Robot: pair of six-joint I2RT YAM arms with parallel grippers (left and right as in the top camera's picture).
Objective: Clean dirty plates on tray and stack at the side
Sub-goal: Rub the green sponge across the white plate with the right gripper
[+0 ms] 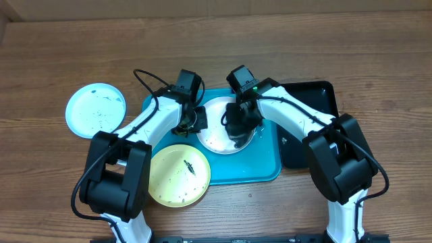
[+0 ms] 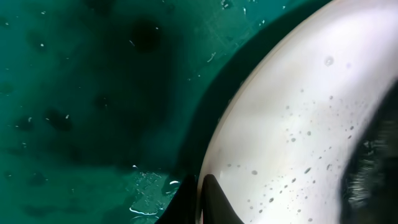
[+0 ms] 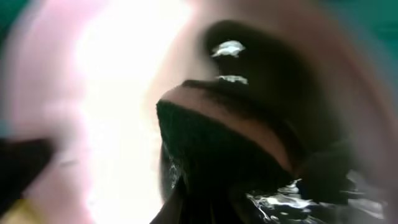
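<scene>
White plate [image 1: 214,140] on teal tray [image 1: 264,162], centre. Left gripper [image 1: 194,123] pinched shut on white plate's left rim. Right gripper [image 1: 237,131] clamped on dark sponge [image 3: 205,149], resting on white plate. Blue plate [image 1: 94,110] on table [image 1: 54,196], far left. Yellow plate [image 1: 177,177] overlaps tray's front-left corner. Black tray [image 1: 312,101] at right.

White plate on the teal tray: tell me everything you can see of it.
The white plate is small, round and glossy, plastic by its look, and sits in the teal tray. Grey specks dot its face. The left gripper is shut on its left rim. The right gripper presses a dark pad on its middle, hiding part of it.
</scene>
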